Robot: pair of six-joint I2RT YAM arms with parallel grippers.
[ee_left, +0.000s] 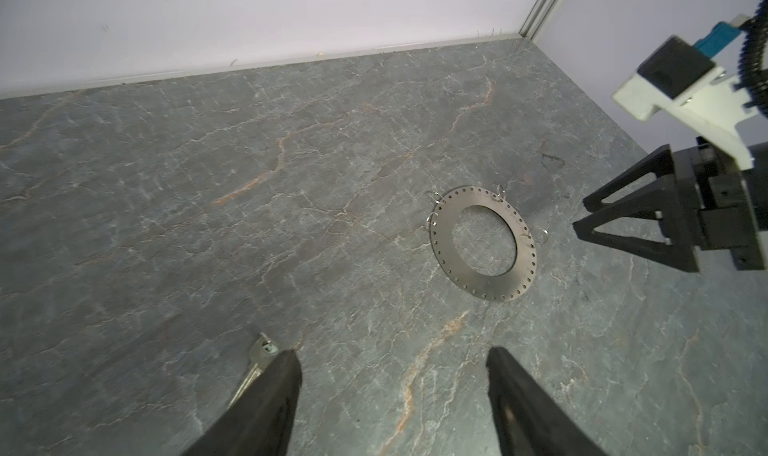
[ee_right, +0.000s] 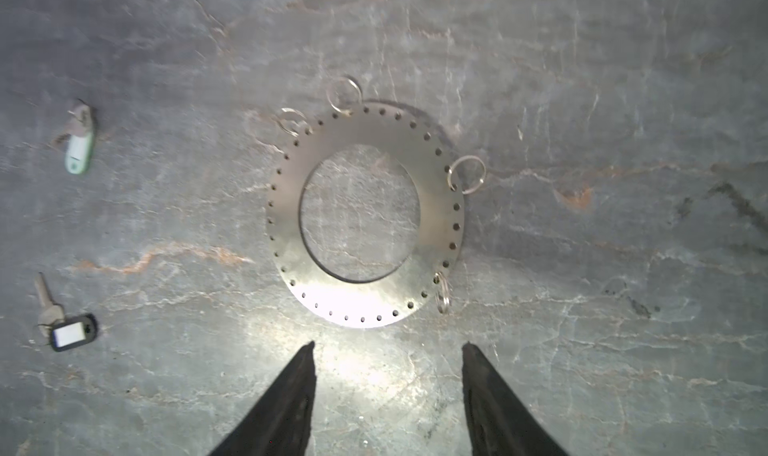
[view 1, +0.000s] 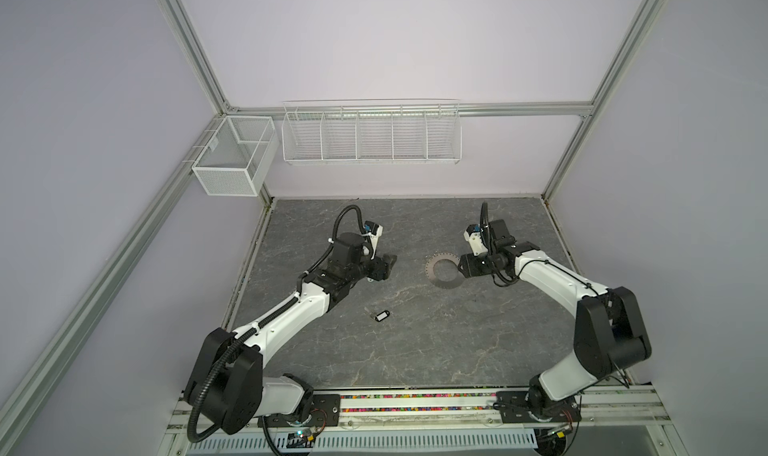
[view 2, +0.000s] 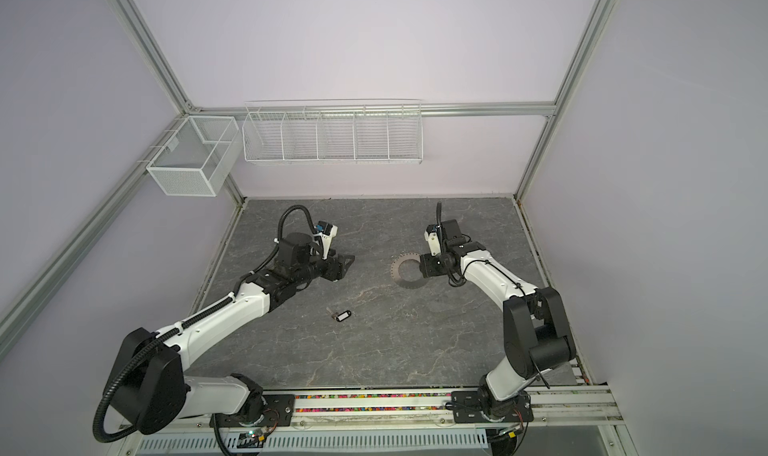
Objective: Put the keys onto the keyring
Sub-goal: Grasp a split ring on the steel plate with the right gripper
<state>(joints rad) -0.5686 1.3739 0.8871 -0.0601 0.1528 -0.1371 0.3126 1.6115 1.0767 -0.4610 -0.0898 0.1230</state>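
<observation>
Above the tabletop (view 1: 415, 341), wire basket (view 1: 374, 142) and mesh box (view 1: 224, 179) hang at its far edge; left gripper (ee_left: 392, 352) and right gripper (ee_right: 390, 343) flank the keyring (ee_right: 357, 302), both open.

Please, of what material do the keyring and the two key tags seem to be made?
The keyring looks like thin sheet metal, grey with a brushed, dull sheen: it reflects the light in a bright patch. The black tag and the white tag look like smooth plastic, though the picture is blurred. The key blade looks like silvery metal.
</observation>
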